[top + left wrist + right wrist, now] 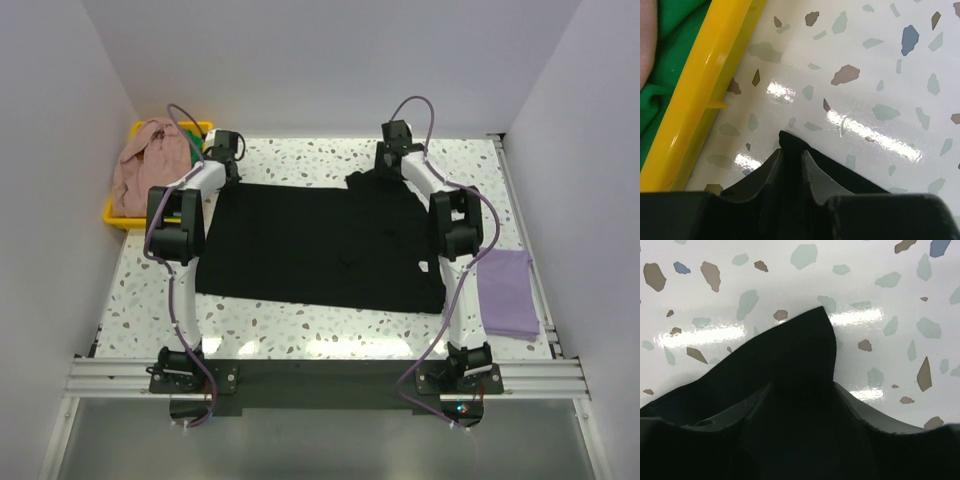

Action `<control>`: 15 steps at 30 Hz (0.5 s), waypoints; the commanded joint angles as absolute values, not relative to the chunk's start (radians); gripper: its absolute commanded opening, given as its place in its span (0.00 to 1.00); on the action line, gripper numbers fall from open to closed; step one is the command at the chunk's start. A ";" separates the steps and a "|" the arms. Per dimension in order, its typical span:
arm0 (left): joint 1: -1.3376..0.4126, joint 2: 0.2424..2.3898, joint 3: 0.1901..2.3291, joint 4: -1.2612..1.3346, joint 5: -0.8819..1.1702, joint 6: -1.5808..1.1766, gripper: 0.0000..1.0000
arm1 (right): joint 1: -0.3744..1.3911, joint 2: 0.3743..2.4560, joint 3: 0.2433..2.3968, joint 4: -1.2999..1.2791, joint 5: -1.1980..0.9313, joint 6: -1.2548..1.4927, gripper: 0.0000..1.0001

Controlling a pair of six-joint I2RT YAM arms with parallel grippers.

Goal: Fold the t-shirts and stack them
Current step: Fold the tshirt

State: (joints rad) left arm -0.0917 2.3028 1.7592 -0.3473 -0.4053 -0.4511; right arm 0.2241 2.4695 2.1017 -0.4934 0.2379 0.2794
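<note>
A black t-shirt [320,245] lies spread flat in the middle of the speckled table. My left gripper [224,150] is at its far left corner. In the left wrist view that gripper [791,152] is slightly open around the black t-shirt [840,170], with the corner poking out past the tips. My right gripper [395,150] is at the far right corner. In the right wrist view its jaws [802,387] stand wide apart around a raised point of the black t-shirt [790,350]. A lavender t-shirt [505,290] lies folded at the right. A pink t-shirt [150,160] and a green t-shirt [670,20] sit in the bin.
The yellow plastic bin [120,215] stands at the back left; its rim [705,95] runs close beside my left gripper. White walls enclose the table on three sides. A metal rail [320,375] runs along the near edge.
</note>
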 commanded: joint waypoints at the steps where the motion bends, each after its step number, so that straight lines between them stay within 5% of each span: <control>1: -0.086 2.290 1.743 -0.313 -0.408 -0.433 0.24 | 0.210 2.493 2.157 -0.580 0.262 0.291 0.50; 15: -0.083 2.266 1.740 -0.278 -0.407 -0.439 0.13 | 0.176 2.402 2.111 -0.502 0.245 0.307 0.15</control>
State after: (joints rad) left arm -0.0917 2.3024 1.7523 -0.3199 -0.4046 -0.4511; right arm 0.2035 2.4763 2.1208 -0.5262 0.2443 0.3061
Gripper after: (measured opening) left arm 0.144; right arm 0.172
